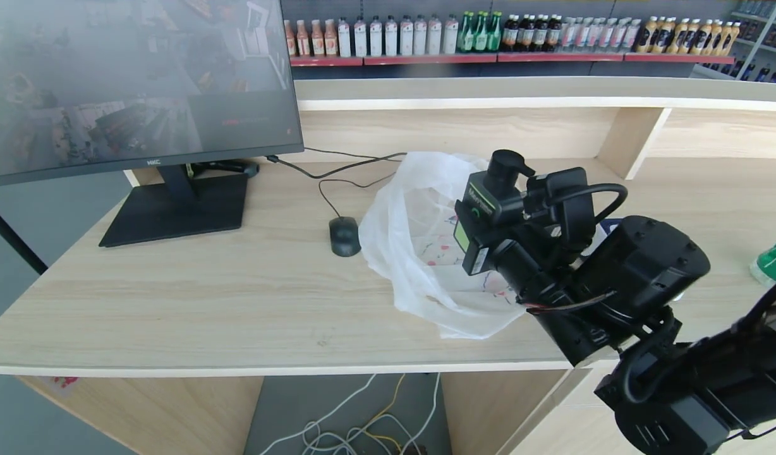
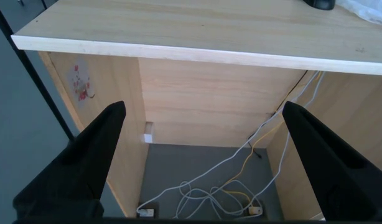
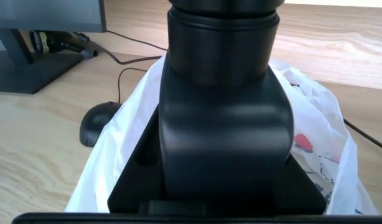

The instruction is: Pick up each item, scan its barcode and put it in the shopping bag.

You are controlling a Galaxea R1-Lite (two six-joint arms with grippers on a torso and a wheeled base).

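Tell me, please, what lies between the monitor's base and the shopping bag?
A black mouse lies there on the counter, close beside the shopping bag, as the head view shows.

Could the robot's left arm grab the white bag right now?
Probably not yet. The left gripper hangs open in front of the counter, a little higher than its top, and the shopping bag lies on it. It would have to reach over the edge first.

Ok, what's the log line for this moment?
left gripper open, empty, in front of counter | right arm over shopping bag | shopping bag on counter beside mouse
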